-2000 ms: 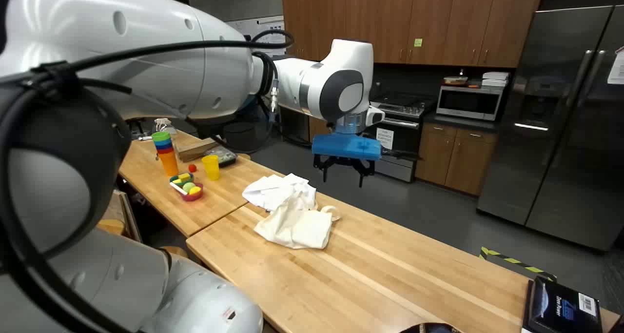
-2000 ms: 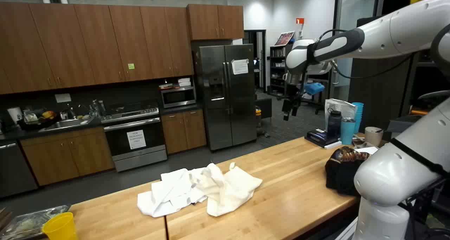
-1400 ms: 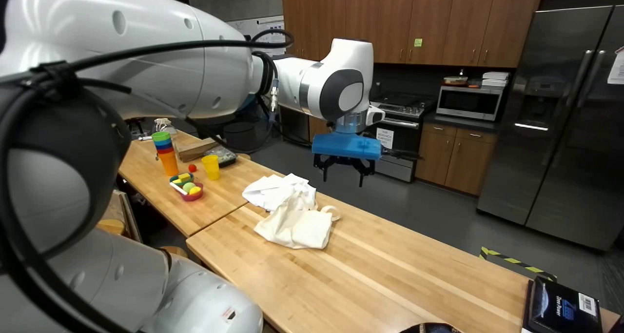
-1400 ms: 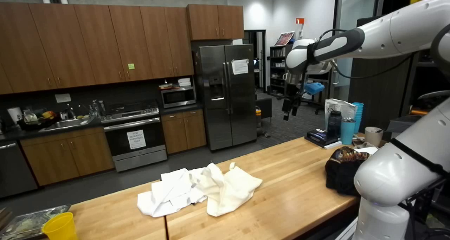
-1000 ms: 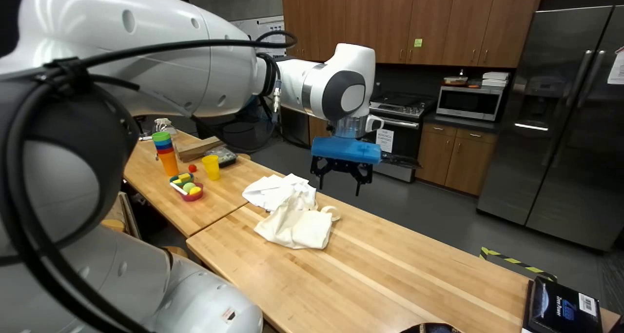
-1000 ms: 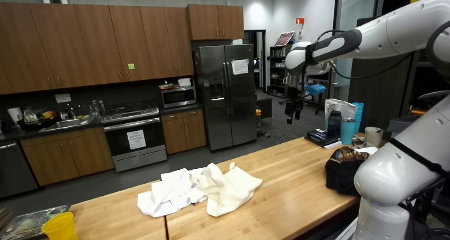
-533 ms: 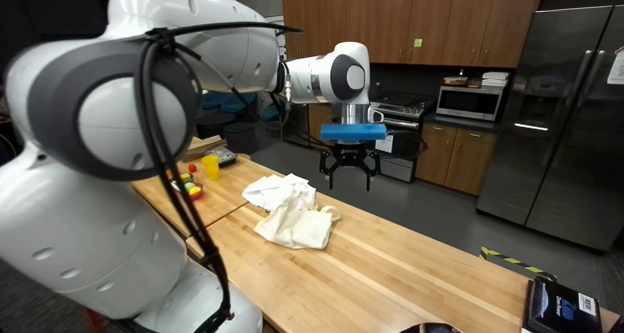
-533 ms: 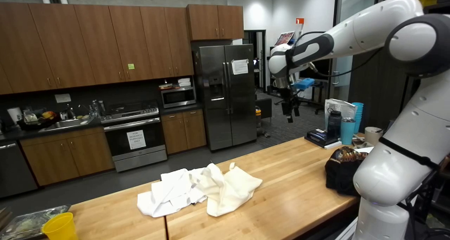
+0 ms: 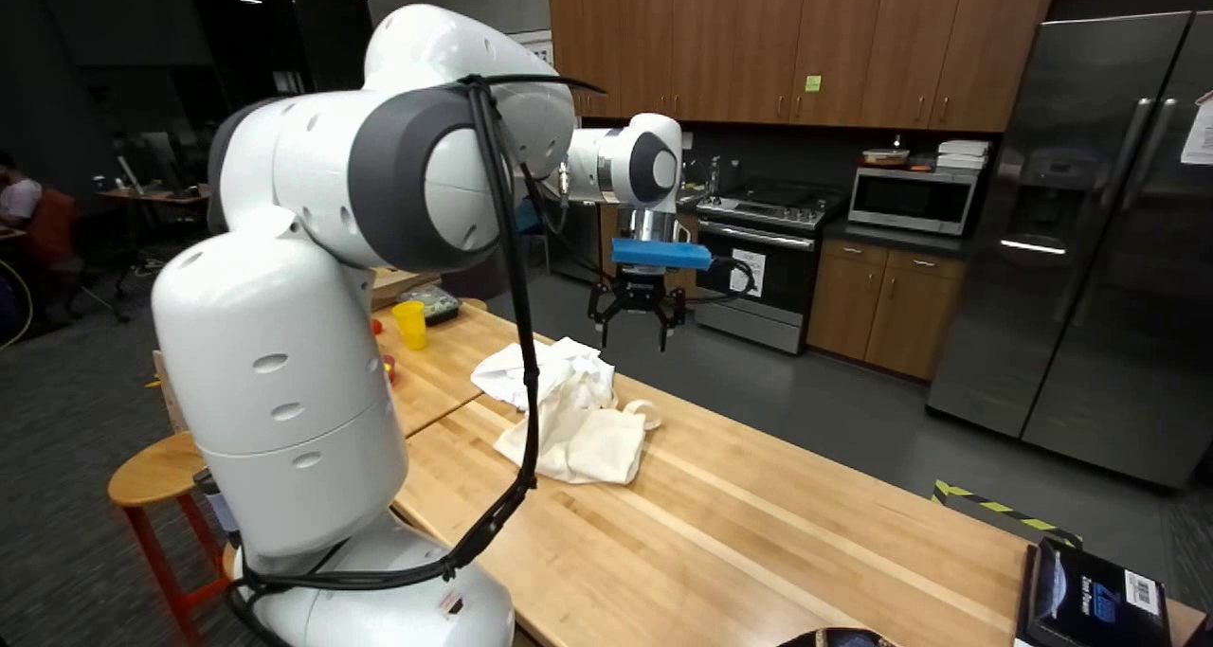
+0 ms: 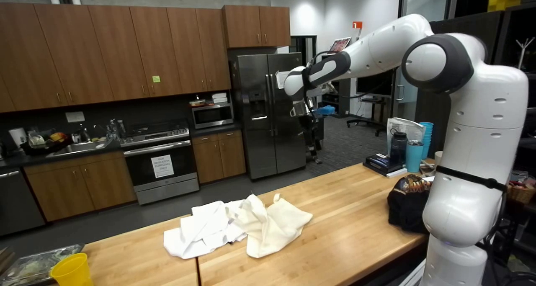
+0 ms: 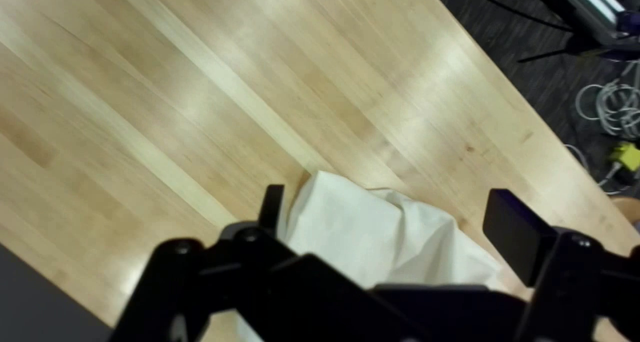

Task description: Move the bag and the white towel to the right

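I have the gripper [image 11: 386,213] across the bottom of my wrist view, its black jaws standing wide apart. Framed between them I see the pale, creased cloth of the bag [image 11: 350,227], part of it hidden behind the gripper body; I cannot tell how high I am above it. The bag lies on the wooden table [image 11: 210,96], whose edge slants down my right side. Past that edge are dark floor [image 11: 540,89], a loop of pale cable [image 11: 617,114] and a blurred yellow item [image 11: 627,155].
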{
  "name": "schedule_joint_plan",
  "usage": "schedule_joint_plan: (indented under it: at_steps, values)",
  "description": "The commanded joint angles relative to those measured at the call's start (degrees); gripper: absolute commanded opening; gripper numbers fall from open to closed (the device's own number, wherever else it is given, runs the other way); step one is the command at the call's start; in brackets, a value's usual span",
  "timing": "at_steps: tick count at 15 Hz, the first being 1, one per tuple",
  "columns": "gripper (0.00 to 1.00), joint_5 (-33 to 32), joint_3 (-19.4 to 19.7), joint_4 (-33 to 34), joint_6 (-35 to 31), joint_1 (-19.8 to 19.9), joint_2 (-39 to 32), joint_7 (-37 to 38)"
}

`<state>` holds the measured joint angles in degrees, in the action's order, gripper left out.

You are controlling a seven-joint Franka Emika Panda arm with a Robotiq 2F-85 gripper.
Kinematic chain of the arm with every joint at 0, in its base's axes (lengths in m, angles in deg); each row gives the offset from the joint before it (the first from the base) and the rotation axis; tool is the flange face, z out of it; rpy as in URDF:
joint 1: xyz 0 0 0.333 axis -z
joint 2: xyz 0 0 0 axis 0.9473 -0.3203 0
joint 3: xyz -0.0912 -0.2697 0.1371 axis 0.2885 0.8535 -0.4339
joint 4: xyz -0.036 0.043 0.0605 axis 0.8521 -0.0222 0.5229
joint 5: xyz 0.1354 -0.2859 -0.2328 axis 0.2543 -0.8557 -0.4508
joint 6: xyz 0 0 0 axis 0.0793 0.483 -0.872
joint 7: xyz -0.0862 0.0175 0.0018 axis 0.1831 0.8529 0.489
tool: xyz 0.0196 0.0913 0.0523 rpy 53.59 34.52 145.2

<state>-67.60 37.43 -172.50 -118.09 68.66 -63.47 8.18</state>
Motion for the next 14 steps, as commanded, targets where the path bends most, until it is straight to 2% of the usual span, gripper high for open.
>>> schedule_joint_plan:
  at_steps: [1, 5, 6, 14]
  values:
    - [1.00, 9.5, -2.3, 1.9, 3.4, -0.1, -2.9, -4.7]
    - [1.00, 20.2, -5.2, 4.4, 8.7, -0.4, -7.8, -5.8]
    - [1.00, 17.1, -5.0, 1.0, 4.9, -0.1, -5.0, -4.4]
    - [1.00, 20.1, -5.9, 2.5, 6.7, 0.1, -8.1, -6.7]
